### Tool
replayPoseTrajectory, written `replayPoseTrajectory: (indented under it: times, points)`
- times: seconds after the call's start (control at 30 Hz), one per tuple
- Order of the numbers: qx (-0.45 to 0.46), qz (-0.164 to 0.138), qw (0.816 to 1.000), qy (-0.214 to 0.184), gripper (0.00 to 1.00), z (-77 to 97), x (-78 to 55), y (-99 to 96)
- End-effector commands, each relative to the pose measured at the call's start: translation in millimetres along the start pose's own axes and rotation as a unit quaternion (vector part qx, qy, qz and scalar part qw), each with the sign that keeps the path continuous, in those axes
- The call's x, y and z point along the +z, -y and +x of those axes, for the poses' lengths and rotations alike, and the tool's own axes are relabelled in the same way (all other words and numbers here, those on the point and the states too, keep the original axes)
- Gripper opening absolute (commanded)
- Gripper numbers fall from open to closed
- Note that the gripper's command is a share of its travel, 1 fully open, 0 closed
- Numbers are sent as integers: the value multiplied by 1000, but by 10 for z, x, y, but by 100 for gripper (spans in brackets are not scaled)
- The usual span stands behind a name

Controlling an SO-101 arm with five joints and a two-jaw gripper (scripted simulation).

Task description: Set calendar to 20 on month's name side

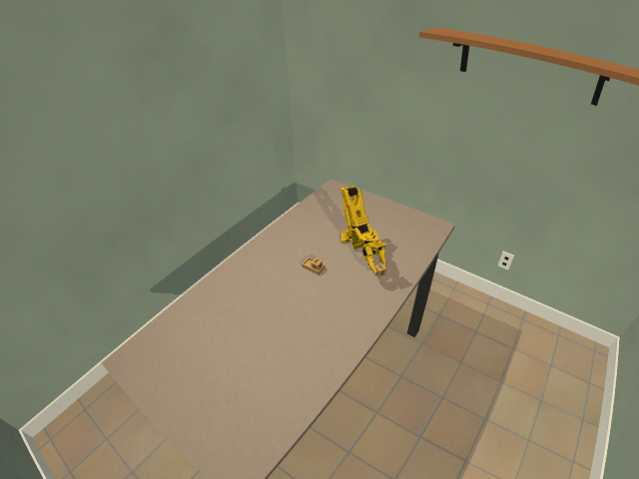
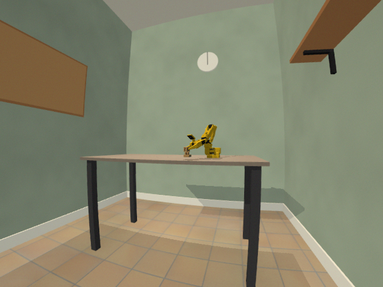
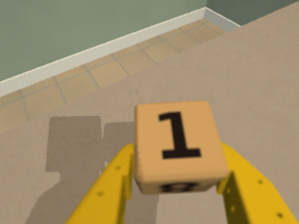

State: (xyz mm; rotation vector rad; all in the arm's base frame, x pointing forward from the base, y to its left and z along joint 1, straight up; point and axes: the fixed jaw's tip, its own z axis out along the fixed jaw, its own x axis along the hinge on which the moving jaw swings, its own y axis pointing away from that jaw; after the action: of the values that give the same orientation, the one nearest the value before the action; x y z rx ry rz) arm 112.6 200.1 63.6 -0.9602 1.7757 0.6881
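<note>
The brown table (image 1: 248,360) is standing in a green-walled room, and your yellow arm (image 1: 355,211) is reaching out low over it. Your gripper (image 3: 179,187) is clenching a wooden cube (image 3: 177,145), its face marked 1 turned toward the wrist camera. The tray (image 1: 309,265) is sitting flat on the table, well apart from the gripper, with another cube (image 1: 317,264) in it.
</note>
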Motion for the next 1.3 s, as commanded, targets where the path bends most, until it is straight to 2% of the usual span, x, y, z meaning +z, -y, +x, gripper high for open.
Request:
replayPoseTrajectory:
  times: [0.0, 0.4, 0.43, 1.27]
  points:
    - [-3, 5, 1000, 14, 0, -52, 2, 26]
    - [-3, 5, 1000, 14, 0, -52, 2, 26]
    - [-10, 17, 1000, 11, 0, -9, -14, 83]
    - [-10, 17, 1000, 11, 0, 29, 3, 84]
